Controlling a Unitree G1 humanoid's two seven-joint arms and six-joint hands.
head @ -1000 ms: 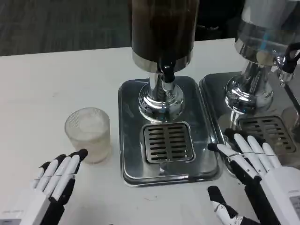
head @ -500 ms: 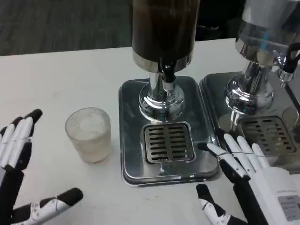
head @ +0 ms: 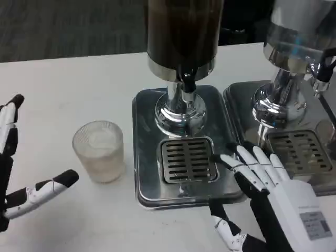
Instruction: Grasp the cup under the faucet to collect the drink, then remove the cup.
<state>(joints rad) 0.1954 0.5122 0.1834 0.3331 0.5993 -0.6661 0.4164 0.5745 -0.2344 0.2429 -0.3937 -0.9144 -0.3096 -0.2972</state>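
Dispenser: the tall dark-bodied drink dispenser on a chrome pedestal [head: 181, 63] stood at 12 o'clock on your table, its black faucet [head: 187, 83] pointing down over the slotted drip grate [head: 189, 159].
Tray: the shiny steel drip tray [head: 149, 184] lay under it; the spot below the faucet held no cup.
Cup: your ribbed, frosted clear glass cup [head: 99, 150] stood upright on the white table [head: 68, 94], just off the tray's 9 o'clock edge, long axis vertical.
Left hand: your left hand [head: 16, 173] was spread wide and held nothing; the cup lay at its 3 o'clock, just beyond the thumb tip, not touched.
Right hand: your right hand [head: 262, 184] hovered fingers-apart over the tray's 3 o'clock rim, empty.
Nearer hand: the left, in my judgement; it needed only to move toward 3 o'clock and wrap the cup.
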